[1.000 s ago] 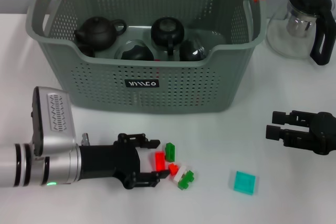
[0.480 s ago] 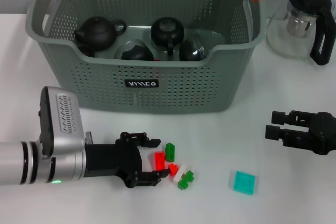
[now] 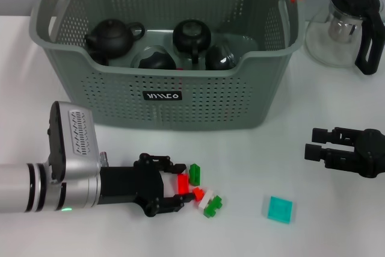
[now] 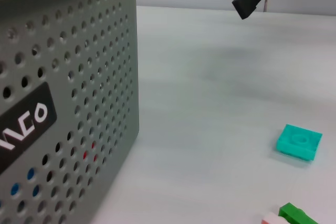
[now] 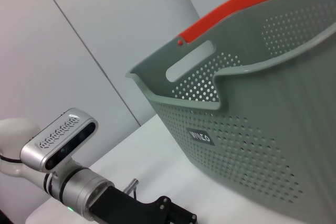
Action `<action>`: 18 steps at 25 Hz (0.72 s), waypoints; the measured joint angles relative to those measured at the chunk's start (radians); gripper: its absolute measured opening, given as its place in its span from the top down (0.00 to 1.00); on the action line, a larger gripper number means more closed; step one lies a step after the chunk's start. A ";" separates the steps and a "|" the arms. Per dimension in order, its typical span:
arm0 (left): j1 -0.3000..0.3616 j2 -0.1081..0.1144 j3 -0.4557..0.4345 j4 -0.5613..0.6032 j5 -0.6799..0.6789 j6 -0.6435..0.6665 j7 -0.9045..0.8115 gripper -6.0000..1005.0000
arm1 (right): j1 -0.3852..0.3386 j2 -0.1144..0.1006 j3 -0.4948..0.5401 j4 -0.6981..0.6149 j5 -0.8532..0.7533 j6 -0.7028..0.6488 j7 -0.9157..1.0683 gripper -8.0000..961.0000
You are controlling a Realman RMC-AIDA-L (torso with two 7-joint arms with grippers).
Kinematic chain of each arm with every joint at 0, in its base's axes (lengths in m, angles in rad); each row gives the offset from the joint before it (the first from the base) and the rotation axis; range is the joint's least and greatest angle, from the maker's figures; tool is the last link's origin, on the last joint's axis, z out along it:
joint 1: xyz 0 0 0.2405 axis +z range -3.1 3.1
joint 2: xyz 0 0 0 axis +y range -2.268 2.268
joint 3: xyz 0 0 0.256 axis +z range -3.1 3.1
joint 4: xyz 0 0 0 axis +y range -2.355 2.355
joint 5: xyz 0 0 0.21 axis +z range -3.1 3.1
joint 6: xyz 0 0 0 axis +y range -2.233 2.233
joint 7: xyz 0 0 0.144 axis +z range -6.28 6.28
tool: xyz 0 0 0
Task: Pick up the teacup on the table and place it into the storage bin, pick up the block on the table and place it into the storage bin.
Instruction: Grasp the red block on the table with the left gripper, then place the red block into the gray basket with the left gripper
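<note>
Left pincer (image 3: pixel 170 187) advanced, closing around red block (image 3: pixel 183 183)

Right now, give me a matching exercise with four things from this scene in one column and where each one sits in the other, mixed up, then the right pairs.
Things:
1. black teapot
2. glass pitcher
3. teal square block
4. left gripper

Places:
A. on the table to the right of the storage bin, at the far side
B. at the red block, in front of the bin
C. inside the bin, at its left end
D. alone on the table, between the small block cluster and the right gripper

Pairs: 1-C, 2-A, 3-D, 4-B
</note>
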 joint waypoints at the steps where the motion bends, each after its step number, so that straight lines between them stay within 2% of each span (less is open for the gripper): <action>1: -0.001 0.000 0.000 0.001 0.000 0.000 -0.003 0.39 | 0.000 0.000 0.001 0.000 0.000 0.000 0.000 0.29; 3: -0.001 0.000 0.000 0.002 0.000 0.000 -0.005 0.39 | 0.000 0.000 0.001 0.000 0.000 0.000 0.000 0.29; 8: -0.001 0.000 -0.001 0.009 0.002 0.007 -0.011 0.52 | 0.001 0.000 0.002 0.000 0.000 0.001 0.000 0.28; 11: 0.006 0.003 -0.008 0.033 -0.002 0.037 -0.049 0.52 | 0.002 -0.001 0.003 0.000 0.000 0.001 0.000 0.28; 15: 0.020 0.016 -0.049 0.118 -0.004 0.197 -0.182 0.52 | 0.002 -0.003 0.003 -0.001 0.000 0.002 0.011 0.28; 18: 0.017 0.039 -0.132 0.169 -0.005 0.404 -0.266 0.52 | 0.003 -0.003 0.003 -0.003 0.000 0.002 0.013 0.28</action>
